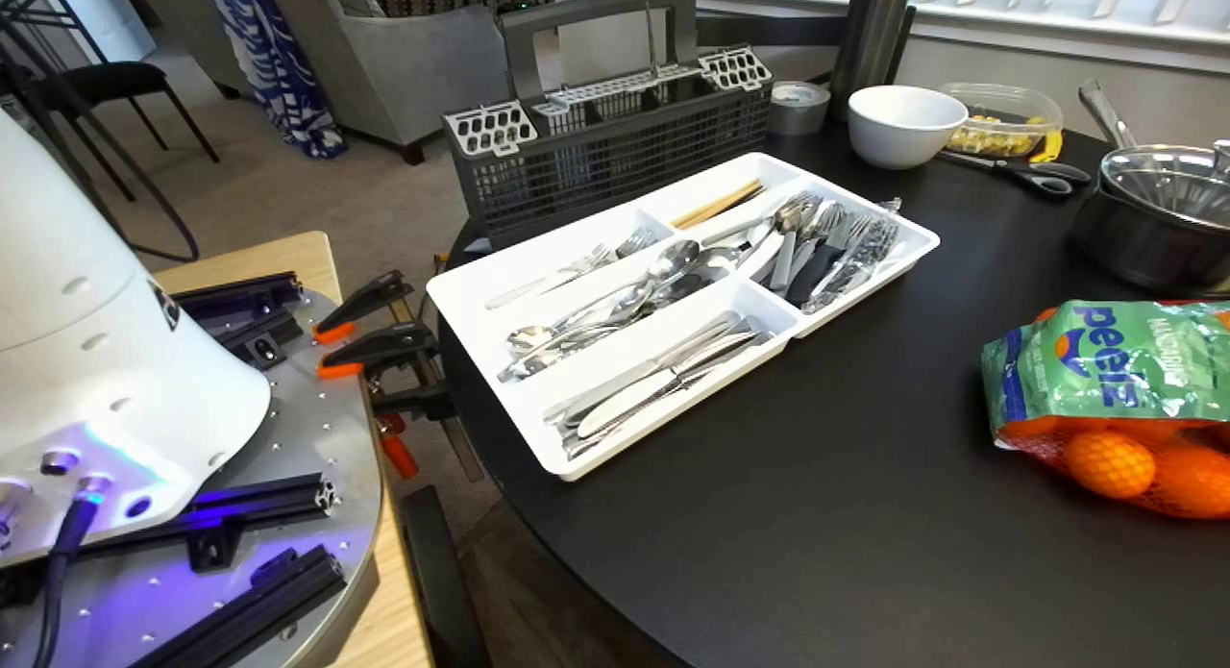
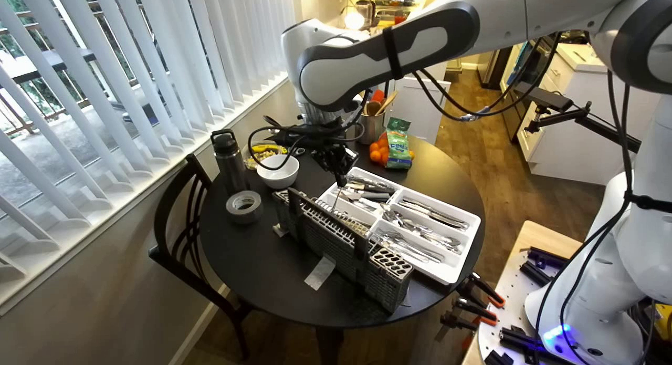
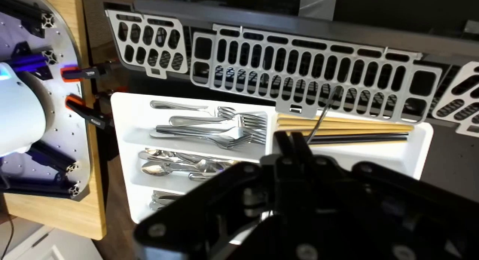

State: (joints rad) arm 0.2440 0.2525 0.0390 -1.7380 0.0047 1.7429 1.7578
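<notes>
My gripper (image 2: 341, 180) is shut on a thin metal utensil (image 3: 324, 114), its fingers (image 3: 290, 134) almost together. The utensil points down to the slotted top of the dark grey cutlery basket (image 1: 615, 149); it also shows in both exterior views (image 1: 651, 29) (image 2: 336, 199). I cannot tell whether its lower end is inside a slot. The basket (image 2: 336, 254) stands upright along the white cutlery tray (image 1: 673, 413). The tray holds forks (image 3: 209, 127), spoons (image 3: 179, 164), knives (image 1: 653, 380) and chopsticks (image 3: 348, 127) in separate compartments. My gripper is above the basket and the chopstick compartment.
Behind the basket are a tape roll (image 2: 244, 206), a dark bottle (image 2: 229, 160) and a white bowl (image 1: 903, 125). A food container (image 1: 999, 120), scissors (image 1: 1043, 176), a lidded pot (image 1: 1153, 226) and a mandarin bag (image 1: 1115, 389) stand on the round black table. Clamps (image 1: 384, 351) are at its edge.
</notes>
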